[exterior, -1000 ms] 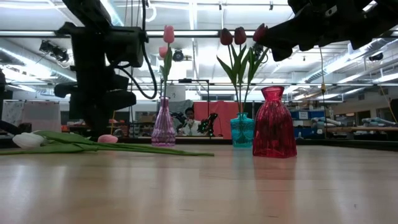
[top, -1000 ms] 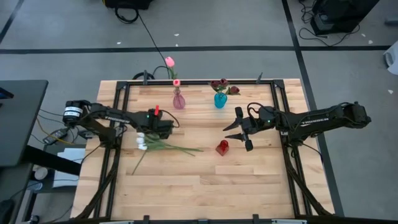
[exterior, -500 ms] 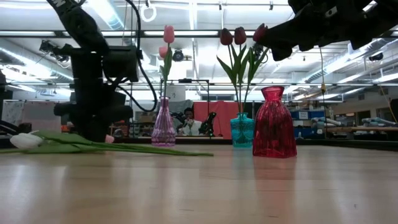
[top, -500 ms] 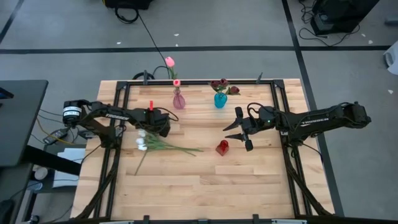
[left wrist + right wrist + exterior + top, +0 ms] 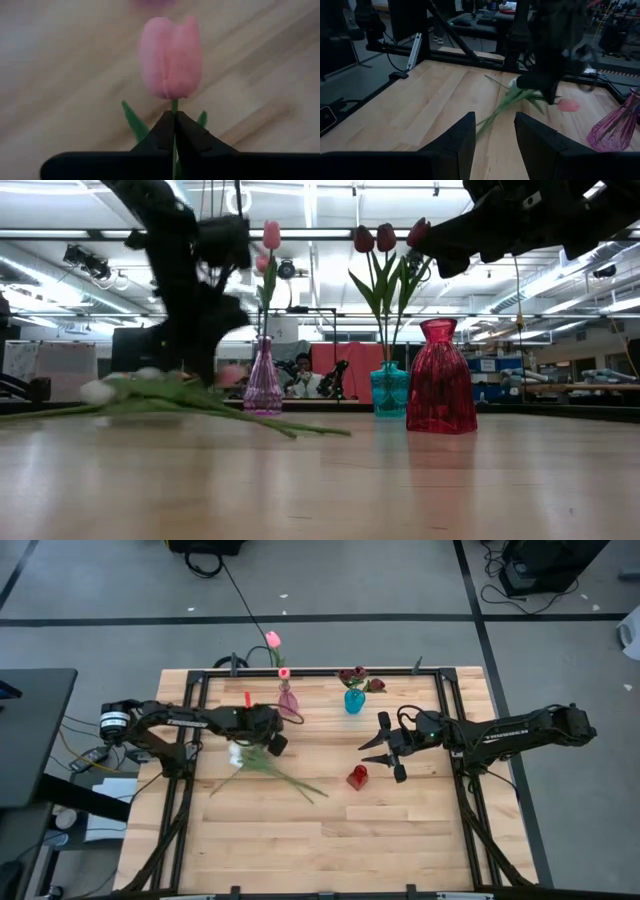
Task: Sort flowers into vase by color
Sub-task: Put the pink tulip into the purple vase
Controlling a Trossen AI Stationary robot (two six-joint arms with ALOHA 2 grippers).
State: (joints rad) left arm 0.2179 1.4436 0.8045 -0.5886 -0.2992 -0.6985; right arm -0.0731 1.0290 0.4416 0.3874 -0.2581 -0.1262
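Wooden table (image 5: 400, 830): left gripper (image 5: 173, 125), at nine o'clock, pinches a pink tulip (image 5: 171, 57) below its head, ready for the pink vase (image 5: 288, 700); right gripper (image 5: 385, 747) waits, jaws wide.

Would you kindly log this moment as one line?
left pincer: shut on pink tulip stem | right pincer: open, above red vase | white tulips: on table

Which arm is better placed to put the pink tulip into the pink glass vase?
Left. The left gripper is shut on the pink tulip beside the pink glass vase. The right gripper hangs open over the small red vase.
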